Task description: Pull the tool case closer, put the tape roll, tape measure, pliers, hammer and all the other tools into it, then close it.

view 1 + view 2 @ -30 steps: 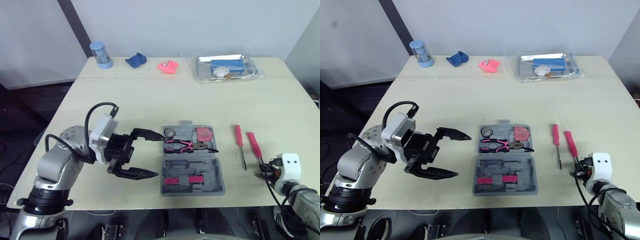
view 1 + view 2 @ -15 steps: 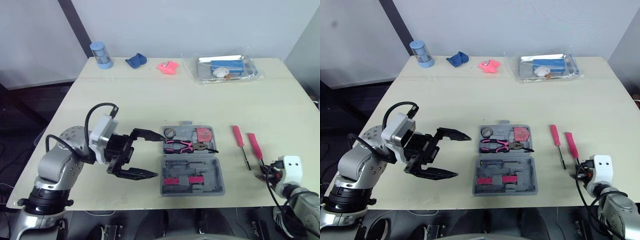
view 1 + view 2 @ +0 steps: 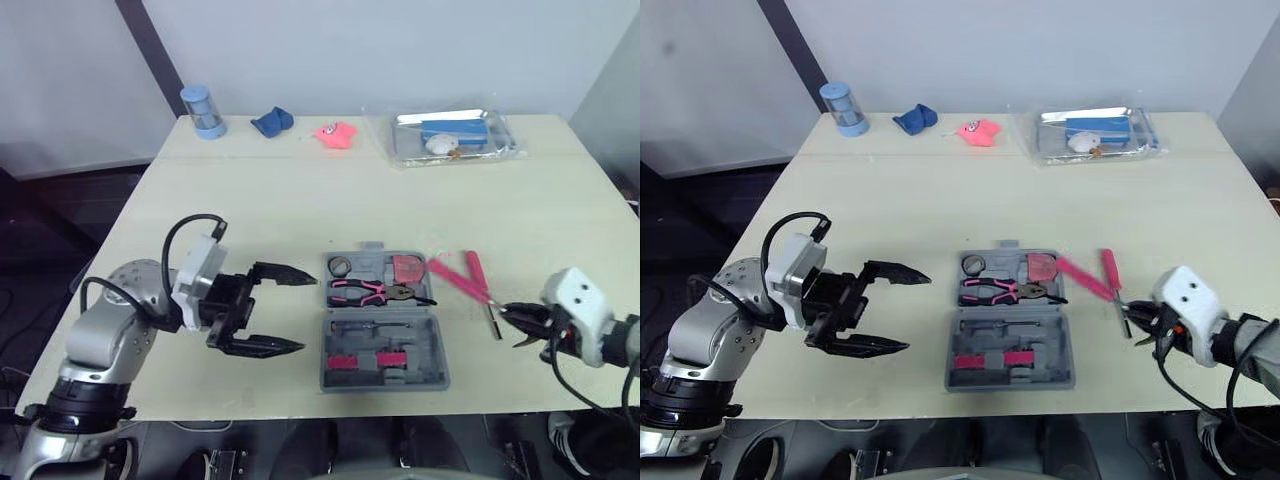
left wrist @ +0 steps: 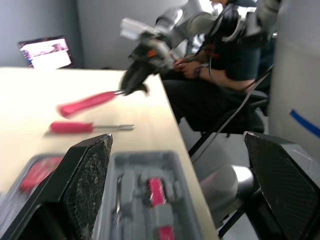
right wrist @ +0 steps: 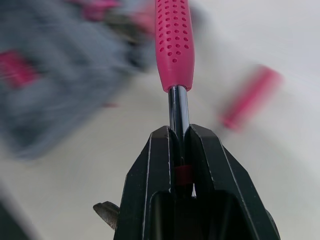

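Note:
The grey tool case (image 3: 383,352) lies open near the table's front edge. Its far half holds pink-handled pliers (image 3: 362,292), a red tape measure (image 3: 408,268) and a small tape roll (image 3: 340,265). My right gripper (image 3: 512,318) is shut on the shaft of a pink-handled hammer (image 5: 174,45). It holds the tool tilted above the table, handle (image 3: 447,274) pointing at the case's right side. A pink screwdriver (image 3: 476,278) lies on the table just beyond. My left gripper (image 3: 307,313) hovers open to the left of the case, holding nothing.
Along the far edge stand a blue cylinder (image 3: 196,108), a blue cloth (image 3: 271,121), a pink toy (image 3: 336,133) and a clear tray (image 3: 492,147) with a blue box. A seated person (image 4: 220,60) shows beyond the table's right side in the left wrist view.
My right gripper has closed on the hammer's shaft and lifted it off the table, swinging its handle toward the case. The left arm drew back slightly to the left, still open.

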Controlling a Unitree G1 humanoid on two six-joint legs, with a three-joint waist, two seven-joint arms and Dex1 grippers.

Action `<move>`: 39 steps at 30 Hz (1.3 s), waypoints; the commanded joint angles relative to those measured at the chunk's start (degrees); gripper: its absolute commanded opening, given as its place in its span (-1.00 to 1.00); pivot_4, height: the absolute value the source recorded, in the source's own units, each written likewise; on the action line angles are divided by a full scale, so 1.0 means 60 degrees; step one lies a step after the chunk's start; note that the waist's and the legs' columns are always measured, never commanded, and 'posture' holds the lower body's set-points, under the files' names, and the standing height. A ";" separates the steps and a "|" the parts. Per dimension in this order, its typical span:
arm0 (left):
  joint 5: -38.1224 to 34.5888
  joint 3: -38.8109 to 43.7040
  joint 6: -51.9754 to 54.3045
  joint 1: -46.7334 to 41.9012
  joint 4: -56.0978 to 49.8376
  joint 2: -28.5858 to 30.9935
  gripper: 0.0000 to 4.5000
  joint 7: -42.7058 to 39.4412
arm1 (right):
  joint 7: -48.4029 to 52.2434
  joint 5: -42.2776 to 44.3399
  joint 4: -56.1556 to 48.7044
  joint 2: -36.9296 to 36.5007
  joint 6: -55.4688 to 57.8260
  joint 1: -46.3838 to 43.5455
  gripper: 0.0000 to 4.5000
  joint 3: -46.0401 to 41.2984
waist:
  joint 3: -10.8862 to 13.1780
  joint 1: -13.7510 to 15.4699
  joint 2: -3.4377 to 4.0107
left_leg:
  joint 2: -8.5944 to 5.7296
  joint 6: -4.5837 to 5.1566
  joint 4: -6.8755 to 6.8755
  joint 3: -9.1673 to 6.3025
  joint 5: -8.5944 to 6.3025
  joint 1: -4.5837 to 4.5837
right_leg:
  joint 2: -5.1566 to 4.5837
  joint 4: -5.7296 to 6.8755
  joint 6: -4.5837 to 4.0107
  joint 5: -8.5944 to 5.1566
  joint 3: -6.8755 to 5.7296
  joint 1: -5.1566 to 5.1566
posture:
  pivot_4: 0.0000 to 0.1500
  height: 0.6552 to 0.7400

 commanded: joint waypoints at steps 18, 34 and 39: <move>0.1357 -0.0218 -0.2472 0.0798 0.1169 0.1549 1.00 -0.0792 | 0.1495 -0.2835 -0.0693 -0.0351 0.2767 -0.6958 -0.86 0.7295 | 0.0009 -0.0048 -0.0002 | -0.0003 -0.0033 0.0009 -0.0004 0.0019 -0.0024 | -0.0020 -0.0002 -0.0001 0.0000 -0.0015 -0.0028 | 1.00 1.00; 0.0595 -0.1582 -0.4539 0.0756 0.1780 0.2866 1.00 -0.0792 | 0.1124 -0.3797 -0.0506 0.1178 0.4388 -0.8372 -0.86 0.9536 | 0.0010 -0.0078 -0.0002 | -0.0005 -0.0033 0.0009 -0.0007 0.0018 -0.0028 | -0.0017 0.0000 -0.0001 0.0000 -0.0023 -0.0034 | 1.00 1.00; 0.0542 -0.1700 -0.4781 0.0863 0.1914 0.2970 1.00 -0.0792 | 0.0984 -0.3828 -0.0428 0.1465 0.4481 -0.8458 -0.86 0.9717 | 0.0010 -0.0080 -0.0002 | -0.0006 -0.0032 0.0009 -0.0006 0.0018 -0.0029 | -0.0016 0.0001 -0.0001 0.0000 -0.0024 -0.0034 | 1.00 1.00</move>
